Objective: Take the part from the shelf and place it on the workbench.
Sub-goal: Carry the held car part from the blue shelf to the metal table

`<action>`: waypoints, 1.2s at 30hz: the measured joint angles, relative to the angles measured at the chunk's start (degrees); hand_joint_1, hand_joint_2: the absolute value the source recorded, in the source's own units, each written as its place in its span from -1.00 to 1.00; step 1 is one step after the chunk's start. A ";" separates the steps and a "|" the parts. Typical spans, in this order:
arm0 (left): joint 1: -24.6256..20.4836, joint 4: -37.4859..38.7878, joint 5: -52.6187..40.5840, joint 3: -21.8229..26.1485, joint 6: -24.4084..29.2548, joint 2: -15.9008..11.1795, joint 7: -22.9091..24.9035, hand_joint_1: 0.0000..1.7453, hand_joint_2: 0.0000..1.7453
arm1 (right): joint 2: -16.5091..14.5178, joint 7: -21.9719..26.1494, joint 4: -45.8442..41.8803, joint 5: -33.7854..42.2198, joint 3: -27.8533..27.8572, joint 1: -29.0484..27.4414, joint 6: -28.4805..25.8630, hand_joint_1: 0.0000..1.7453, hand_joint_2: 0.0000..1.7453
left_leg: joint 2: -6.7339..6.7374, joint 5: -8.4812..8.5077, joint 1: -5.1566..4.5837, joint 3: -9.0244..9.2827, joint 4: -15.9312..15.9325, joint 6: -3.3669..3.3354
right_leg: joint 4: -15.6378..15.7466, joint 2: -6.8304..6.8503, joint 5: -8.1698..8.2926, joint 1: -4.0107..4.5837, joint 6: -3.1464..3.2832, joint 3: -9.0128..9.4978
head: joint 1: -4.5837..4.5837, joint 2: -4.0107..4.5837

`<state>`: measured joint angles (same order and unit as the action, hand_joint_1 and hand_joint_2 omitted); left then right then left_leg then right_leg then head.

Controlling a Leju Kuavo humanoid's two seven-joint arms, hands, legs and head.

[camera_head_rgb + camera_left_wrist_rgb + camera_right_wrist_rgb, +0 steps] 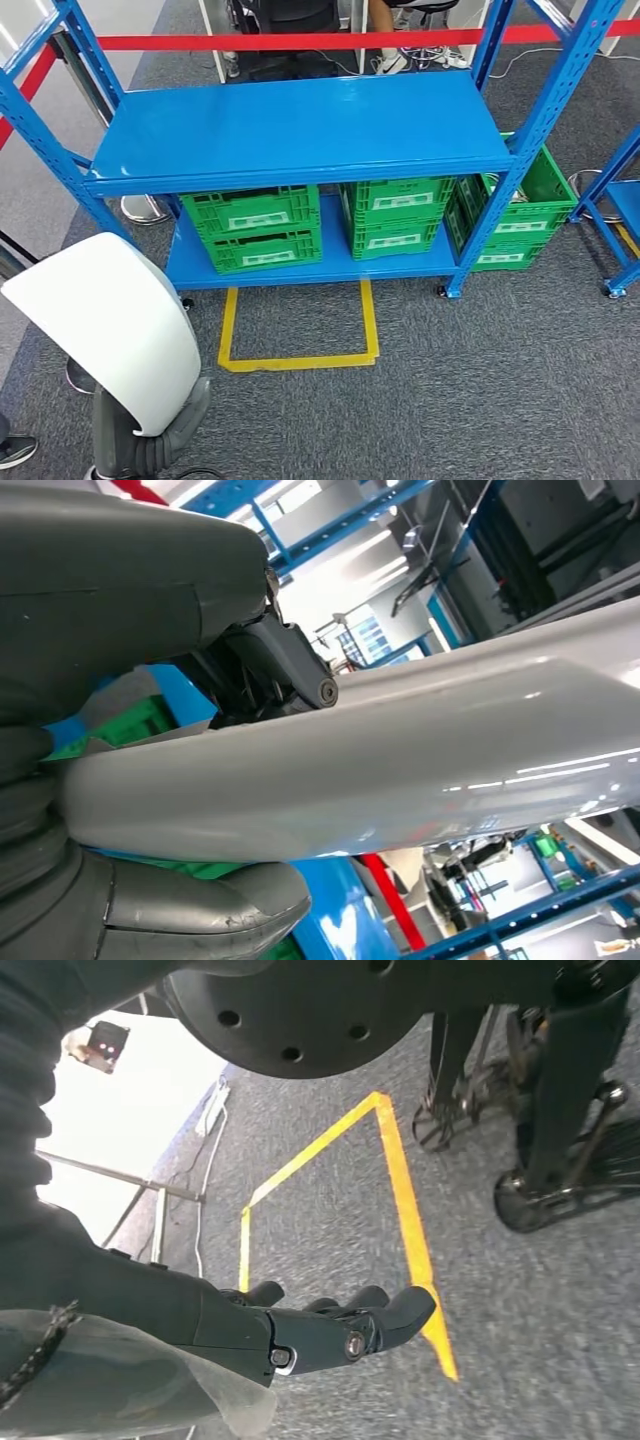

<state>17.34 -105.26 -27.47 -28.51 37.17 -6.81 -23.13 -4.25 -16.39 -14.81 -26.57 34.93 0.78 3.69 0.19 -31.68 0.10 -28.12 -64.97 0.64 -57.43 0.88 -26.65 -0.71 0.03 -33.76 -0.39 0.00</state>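
Head view: left hand [143, 440] gripping white part [113, 320] low at near left, fingers [287, 665] clamped around it, right hand [317, 1325] out of view; best kept level, carried clear of blue shelf [302, 130], toward worktop.

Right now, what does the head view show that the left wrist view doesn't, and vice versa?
Head view alone: the whole blue shelf, its top board bare, three stacks of green crates low down, yellow floor tape, red barrier tape.

Left wrist view alone: the left hand close up, fingers and thumb wrapped around the part, with ceiling lights behind.

Both: the white curved part held in the left hand, plus blue shelf framing and green crate.
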 joint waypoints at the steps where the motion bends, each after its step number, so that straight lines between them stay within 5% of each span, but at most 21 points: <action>1: -0.07 0.02 0.02 0.01 -0.06 0.07 -0.07 1.00 1.00 | -0.05 -0.01 -0.02 -0.10 0.12 -0.01 0.04 -1.00 1.00 | -0.19 0.05 -0.10 2.89 4.51 -0.40 | -0.09 -0.08 0.59 0.06 -0.25 -0.50 | -0.04 0.00; 3: -0.20 0.04 0.07 0.02 -0.23 0.22 -0.16 1.00 1.00 | -0.14 -0.01 -0.09 -0.29 0.40 -0.01 0.15 -1.00 1.00 | -0.45 -0.86 -0.42 5.84 10.01 -0.95 | -0.05 -0.18 1.85 0.06 -0.97 -1.24 | -0.05 0.00; 6: -0.31 0.09 0.21 0.03 -0.55 0.35 -0.19 1.00 1.00 | -0.14 0.00 -0.19 -0.48 0.95 -0.19 0.28 -1.00 1.00 | -0.27 -0.34 -0.54 5.02 10.89 -1.47 | 0.07 -0.27 2.98 -0.11 -1.97 -2.14 | -0.06 0.00; 8: -0.35 0.21 0.36 0.05 -0.70 0.50 -0.19 1.00 1.00 | -0.13 0.02 -0.26 -0.57 1.27 -0.41 0.33 -1.00 1.00 | -0.02 0.94 -0.39 3.78 11.13 -2.28 | -1.90 -0.52 -0.22 -0.12 -2.25 -3.25 | -0.28 0.00; 10: -0.37 0.37 0.47 0.08 -0.81 0.67 -0.19 1.00 1.00 | -0.13 -0.04 -0.37 -0.61 1.46 -0.56 0.33 -1.00 1.00 | 0.11 2.40 -0.50 2.10 11.11 -2.96 | -7.74 -0.71 -6.34 -0.17 -2.40 -4.79 | -0.57 0.00; 12: -0.38 0.51 0.51 0.11 -0.87 0.76 -0.19 1.00 1.00 | -0.14 -0.13 -0.43 -0.63 1.50 -0.65 0.40 -1.00 1.00 | 0.23 3.79 -0.80 0.12 10.72 -3.14 | -14.46 -0.74 -9.19 -0.18 -2.53 -5.57 | -0.64 0.00; 14: -0.39 0.66 0.54 0.15 -0.93 0.82 -0.20 1.00 1.00 | -0.14 -0.13 -0.47 -0.67 1.56 -0.68 0.48 -1.00 1.00 | 0.36 4.92 -0.98 -2.28 9.82 -3.10 | -15.79 -0.74 -6.62 -0.15 -2.52 -3.69 | -0.63 0.00; 16: -0.41 0.78 0.57 0.20 -1.03 0.90 -0.27 1.00 1.00 | -0.13 -0.13 -0.62 -0.79 1.78 -0.63 0.49 -1.00 1.00 | 0.41 5.68 -1.05 -4.41 8.64 -2.86 | -9.92 -0.69 -4.11 -0.09 -2.25 1.75 | -0.66 0.00; 18: -0.51 0.83 0.55 0.27 -1.21 1.02 -0.41 1.00 1.00 | -0.13 -0.28 -0.95 -1.10 2.18 -0.45 0.62 -1.00 1.00 | 0.47 6.40 -1.17 -5.73 7.58 -2.39 | -1.65 -0.66 -5.32 0.07 -1.83 7.65 | -0.60 0.00; 19: -0.57 0.84 0.50 0.31 -1.32 1.08 -0.45 1.00 1.00 | -0.14 -0.34 -1.09 -1.31 2.41 -0.39 0.75 -1.00 1.00 | 0.53 6.86 -1.19 -6.09 7.32 -2.11 | 0.88 -0.68 -6.15 0.19 -1.59 9.11 | -0.56 0.00; 21: -0.64 0.88 0.26 0.34 -1.44 1.15 -0.48 1.00 1.00 | -0.28 -0.34 -1.13 -1.64 2.84 -0.37 1.16 -1.00 1.00 | 0.50 7.58 -1.09 -6.62 7.16 -1.52 | 2.31 -0.62 -6.10 0.20 -1.03 8.96 | -0.60 0.01; 22: -0.63 0.90 0.15 0.36 -1.45 1.17 -0.47 1.00 1.00 | -0.39 -0.36 -1.14 -1.75 3.04 -0.42 1.33 -1.00 1.00 | 0.35 6.94 -1.04 -6.92 6.83 -1.14 | 2.36 -0.50 -5.58 0.08 -0.68 8.37 | -0.63 0.01; 24: -0.61 0.96 -0.02 0.39 -1.44 1.16 -0.46 1.00 1.00 | -0.59 -0.42 -1.19 -1.87 3.45 -0.51 1.50 -1.00 1.00 | 0.04 2.59 -0.74 -7.84 3.43 -0.29 | 2.48 -0.15 -4.38 -0.21 0.03 7.17 | -0.52 0.01; 26: -0.62 1.03 -0.07 0.42 -1.44 1.15 -0.44 1.00 1.00 | -0.56 -0.46 -1.26 -1.91 3.80 -0.55 1.52 -1.00 1.00 | 0.01 -2.97 -0.25 -8.94 -3.49 0.42 | 2.31 0.03 -3.19 -0.20 0.35 6.04 | -0.25 0.00; 27: -0.62 1.07 -0.07 0.42 -1.44 1.15 -0.44 1.00 1.00 | -0.56 -0.46 -1.26 -1.91 3.89 -0.55 1.53 -1.00 1.00 | 0.01 -4.21 -0.03 -9.16 -6.52 0.65 | 2.14 0.09 -2.62 -0.20 0.32 5.34 | -0.21 0.00; 29: -0.62 1.16 -0.07 0.43 -1.44 1.15 -0.43 1.00 1.00 | -0.57 -0.47 -1.27 -1.92 3.96 -0.57 1.55 -1.00 1.00 | 0.01 -2.85 0.29 -7.42 -7.45 0.87 | 1.56 0.17 -1.63 -0.23 0.16 3.63 | -0.17 0.00; 31: -0.66 1.20 -0.07 0.43 -1.44 1.16 -0.43 1.00 1.00 | -0.61 -0.48 -1.29 -1.93 4.03 -0.58 1.56 -1.00 1.00 | -0.11 0.40 0.44 -2.55 -0.76 0.66 | 0.92 0.13 -0.98 -0.28 -0.16 2.17 | -0.16 0.00; 33: -0.71 1.20 -0.07 0.43 -1.44 1.17 -0.43 1.00 1.00 | -0.64 -0.46 -1.31 -1.94 4.16 -0.51 1.59 -1.00 1.00 | -0.42 1.32 0.29 1.75 6.49 0.14 | 0.46 0.03 -0.27 -0.21 -0.72 1.26 | -0.18 0.00; 36: -0.74 1.24 -0.06 0.47 -1.53 1.17 -0.43 1.00 1.00 | -0.67 -0.46 -1.31 -2.05 4.36 -0.50 1.73 -1.00 1.00 | -0.54 1.37 -0.09 2.36 9.32 -0.87 | 0.61 -0.06 1.17 -0.32 -1.91 0.31 | -0.20 0.00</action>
<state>16.60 -104.02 -27.53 -28.04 35.64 -5.64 -23.56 -4.92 -16.85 -16.12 -28.62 39.29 0.28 5.42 -0.36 -30.31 0.01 -25.76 -55.65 -0.23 -56.82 0.82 -25.48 -1.03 -1.88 -33.45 -0.59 0.00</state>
